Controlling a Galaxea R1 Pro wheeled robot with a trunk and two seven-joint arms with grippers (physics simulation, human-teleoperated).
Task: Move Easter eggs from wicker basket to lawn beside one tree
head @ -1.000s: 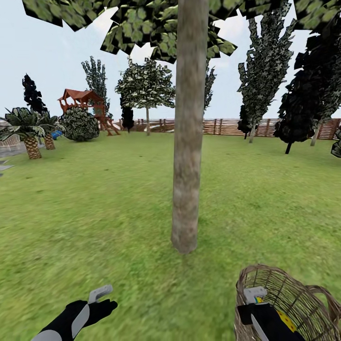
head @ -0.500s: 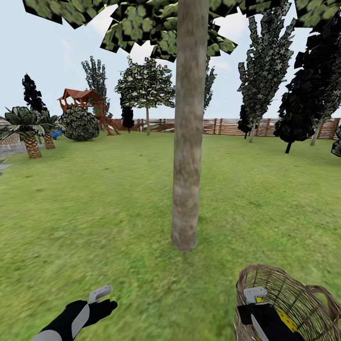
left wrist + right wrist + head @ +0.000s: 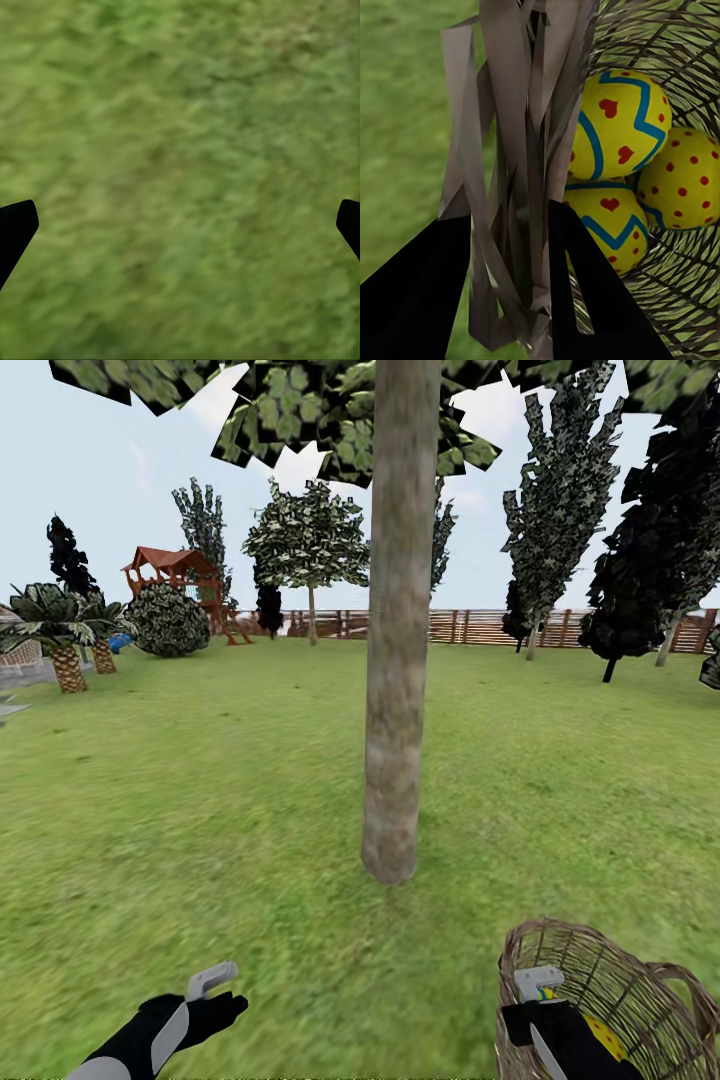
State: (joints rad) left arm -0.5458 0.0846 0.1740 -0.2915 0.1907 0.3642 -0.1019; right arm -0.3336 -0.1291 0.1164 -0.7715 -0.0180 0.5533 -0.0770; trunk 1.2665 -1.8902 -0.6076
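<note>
Right tool (image 3: 502,292) clamps wicker basket (image 3: 610,990) rim near tree (image 3: 398,660); three Easter eggs (image 3: 619,135) unremoved; left tool (image 3: 180,225) wide.

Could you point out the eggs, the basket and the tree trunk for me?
eggs (image 3: 622,124): right wrist view, on the top egg's yellow shell.
basket (image 3: 610,970): head view, on the woven inner wall below the far rim.
tree trunk (image 3: 398,690): head view, on the bark halfway up.
</note>
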